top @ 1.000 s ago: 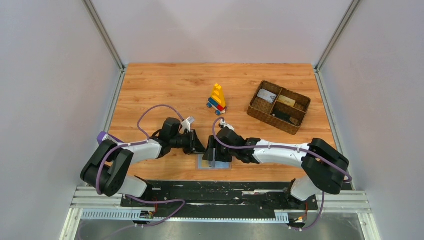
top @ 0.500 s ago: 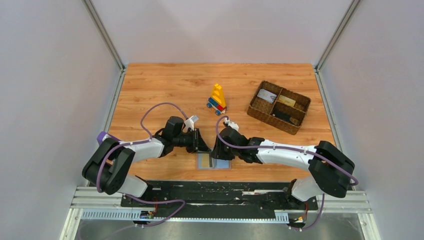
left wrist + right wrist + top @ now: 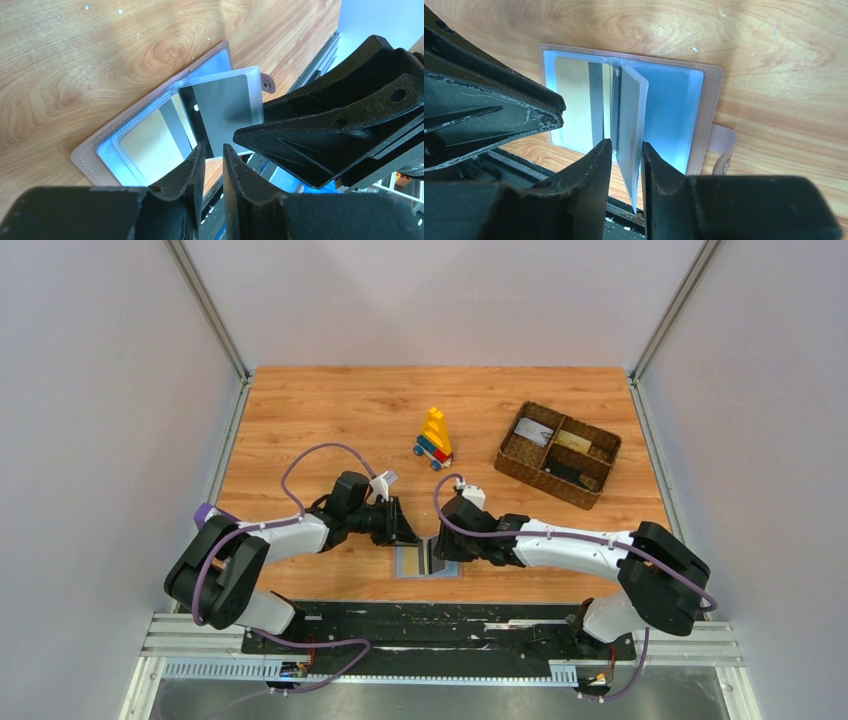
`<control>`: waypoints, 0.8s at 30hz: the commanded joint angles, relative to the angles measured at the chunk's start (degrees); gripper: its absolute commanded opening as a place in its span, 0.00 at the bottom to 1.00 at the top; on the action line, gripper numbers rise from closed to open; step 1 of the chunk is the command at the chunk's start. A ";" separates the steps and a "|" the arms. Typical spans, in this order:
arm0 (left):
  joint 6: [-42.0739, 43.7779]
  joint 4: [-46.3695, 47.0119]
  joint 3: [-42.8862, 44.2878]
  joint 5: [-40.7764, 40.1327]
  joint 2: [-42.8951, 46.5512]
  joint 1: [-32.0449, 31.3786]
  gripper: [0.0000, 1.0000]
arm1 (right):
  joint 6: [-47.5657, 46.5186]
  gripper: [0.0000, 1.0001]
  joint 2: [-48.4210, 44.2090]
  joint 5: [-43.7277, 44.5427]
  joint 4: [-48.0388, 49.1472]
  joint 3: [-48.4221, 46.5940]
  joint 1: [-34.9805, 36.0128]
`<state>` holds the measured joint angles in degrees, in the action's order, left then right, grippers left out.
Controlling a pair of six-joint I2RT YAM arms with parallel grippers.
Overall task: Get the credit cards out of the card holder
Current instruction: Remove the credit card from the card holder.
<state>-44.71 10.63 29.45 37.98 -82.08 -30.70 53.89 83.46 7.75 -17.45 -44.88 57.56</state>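
Right wrist view: right gripper (image 3: 626,146) narrowing onto a sleeve of the card holder (image 3: 674,115)

Over the last second the right gripper is going from wide apart to nearly together. Its fingers are now clenching on the clear sleeve (image 3: 631,112) that is standing up from the fold of the opened card holder. In the same span the right arm is drawing slightly away from the left in the top view, so more of the holder is showing between them. The holder is lying flat and open at 6 o'clock on the bench (image 3: 320,410), by the near edge, its pinkish tab (image 3: 724,150) sticking out at its 4 o'clock corner in the right wrist view. The left gripper (image 3: 214,150), reaching in from 9 o'clock, is easing a little wider. Its fingers are standing narrowly parted over the holder's other panel, with nothing visibly between them. A dark card (image 3: 222,107) is sitting inside the raised sleeve and a pale card (image 3: 150,145) is lying in the flat panel, so cards are still waiting to be pulled. The woven basket (image 3: 606,476) at 2 o'clock is already holding a greyish-white card (image 3: 535,433) among others. My reading: the sleeve is being pinned so the dark card can be slid out, most likely by the left gripper
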 commanded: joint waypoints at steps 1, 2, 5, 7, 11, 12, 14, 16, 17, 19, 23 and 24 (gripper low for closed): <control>1.76 -0.34 2.01 -0.93 -0.67 -0.39 0.27 | -0.45 0.29 -2.01 2.97 -2.02 -1.69 -0.38; 1.89 -0.39 2.01 -1.05 -0.81 -0.40 0.28 | -0.45 0.29 -2.25 3.50 -2.57 -1.84 -0.47; 2.11 -0.60 2.06 -1.23 -1.08 -0.49 0.28 | -0.53 0.29 -3.28 3.85 -3.13 -1.64 -0.91; 2.14 -0.50 2.16 -1.21 -1.33 -0.52 0.28 | -0.69 0.29 -3.48 4.15 -3.36 -1.53 -1.21; 2.01 -0.49 2.55 -1.35 -1.62 -0.84 0.29 | -1.02 0.29 -3.78 6.06 -5.55 -2.62 -1.39; 1.91 -0.51 2.67 -1.34 -1.66 -1.03 0.29 | -1.18 0.29 -4.01 6.38 -6.16 -3.00 -1.36; 1.82 -0.40 2.79 -1.55 -1.80 -1.30 0.29 | -1.39 0.30 -4.55 6.42 -6.51 -3.34 -1.46; 1.75 -0.36 2.91 -1.64 -2.11 -1.55 0.29 | -1.55 0.30 -4.72 5.96 -6.47 -3.73 -1.47; 1.67 -0.18 2.99 -1.71 -2.40 -1.60 0.29 | -1.72 0.29 -4.65 5.85 -6.40 -3.92 -1.40; 1.38 0.36 3.05 -1.80 -2.91 -1.78 0.30 | -1.99 0.29 -4.30 5.47 -5.86 -4.24 -1.40; 1.05 1.18 3.13 -2.19 -4.00 -2.24 0.30 | -3.09 0.29 -3.11 2.24 -2.57 -3.81 -1.57; 1.00 1.53 3.13 -2.29 -4.20 -2.36 0.30 | -3.17 0.29 -2.60 1.39 -2.02 -3.81 -1.54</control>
<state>-44.23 9.69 30.81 36.42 -85.34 -32.36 52.29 80.44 11.38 -23.00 -46.92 56.34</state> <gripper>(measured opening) 0.295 0.294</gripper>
